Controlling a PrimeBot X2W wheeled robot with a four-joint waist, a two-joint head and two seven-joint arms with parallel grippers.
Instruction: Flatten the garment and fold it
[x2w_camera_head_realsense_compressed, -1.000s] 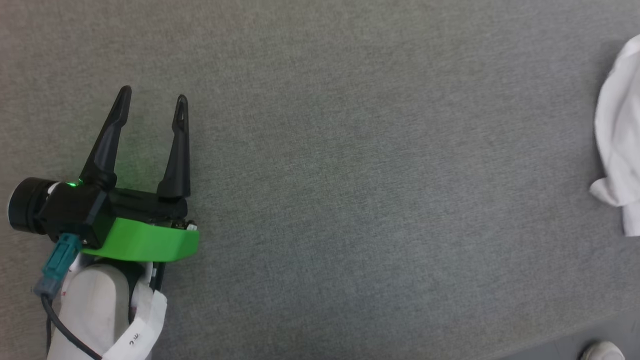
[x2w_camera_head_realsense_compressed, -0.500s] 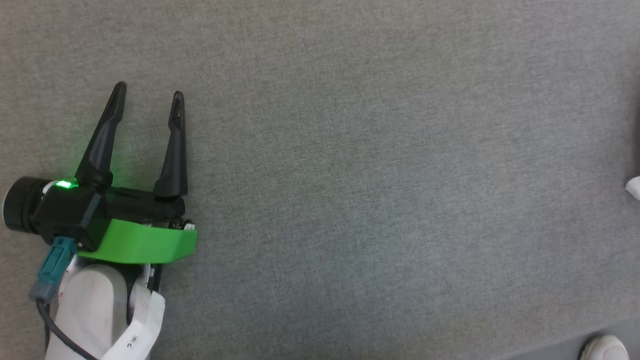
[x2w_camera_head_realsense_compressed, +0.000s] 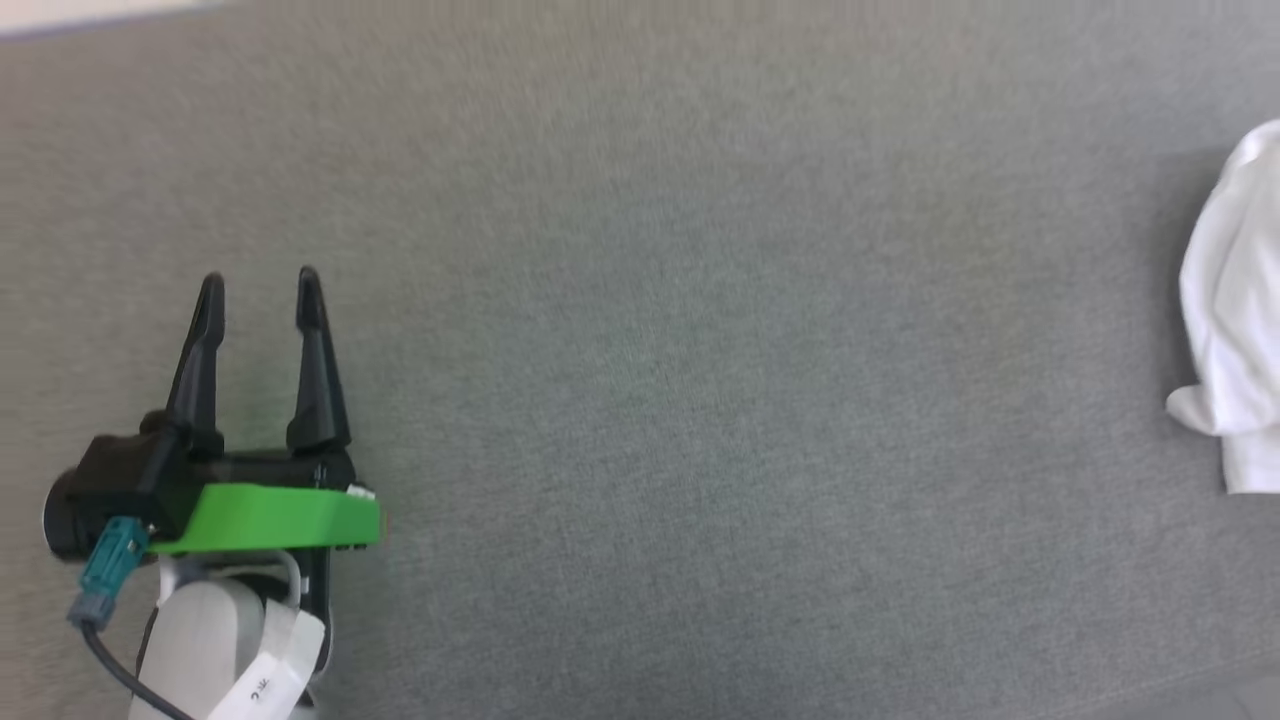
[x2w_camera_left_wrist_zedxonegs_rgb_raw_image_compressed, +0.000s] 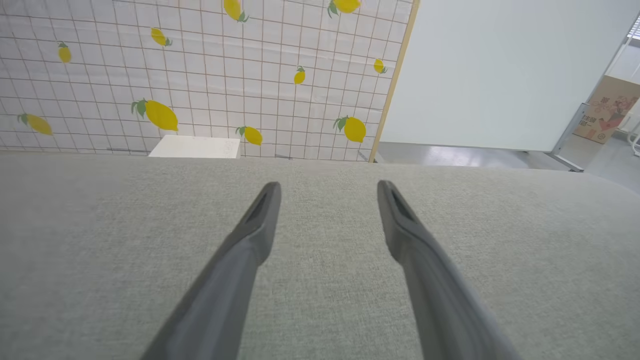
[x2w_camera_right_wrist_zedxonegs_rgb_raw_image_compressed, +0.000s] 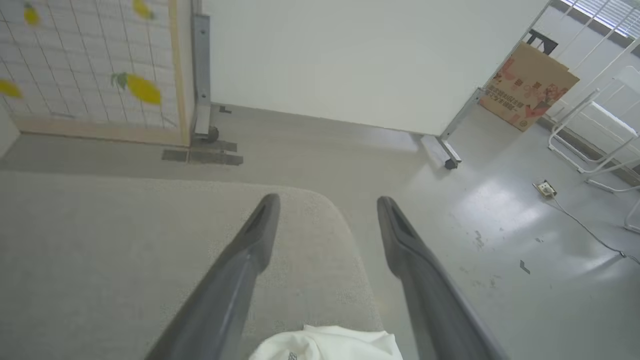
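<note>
The garment (x2w_camera_head_realsense_compressed: 1235, 320) is a bunched heap of white fabric at the right edge of the head view, lying on the grey fabric surface (x2w_camera_head_realsense_compressed: 700, 400). In the right wrist view the garment (x2w_camera_right_wrist_zedxonegs_rgb_raw_image_compressed: 327, 345) lies low between the two dark fingers. My right gripper (x2w_camera_right_wrist_zedxonegs_rgb_raw_image_compressed: 327, 205) is open above it, touching nothing, near the surface's rounded corner. My left gripper (x2w_camera_head_realsense_compressed: 257, 285) hovers at the lower left of the head view, far from the garment. In its own view the left gripper (x2w_camera_left_wrist_zedxonegs_rgb_raw_image_compressed: 327, 187) is open and empty.
A white box (x2w_camera_left_wrist_zedxonegs_rgb_raw_image_compressed: 196, 147) sits at the far edge of the surface, against a screen with a lemon pattern (x2w_camera_left_wrist_zedxonegs_rgb_raw_image_compressed: 200, 75). Beyond the surface's corner lie bare floor (x2w_camera_right_wrist_zedxonegs_rgb_raw_image_compressed: 500, 225), a cardboard box (x2w_camera_right_wrist_zedxonegs_rgb_raw_image_compressed: 527, 80) and a white rack (x2w_camera_right_wrist_zedxonegs_rgb_raw_image_compressed: 600, 125).
The head camera shifted, so the garment is back at the right edge after nearly leaving the picture. The left gripper sits lower in the picture. A white shoe at the bottom right has gone.
</note>
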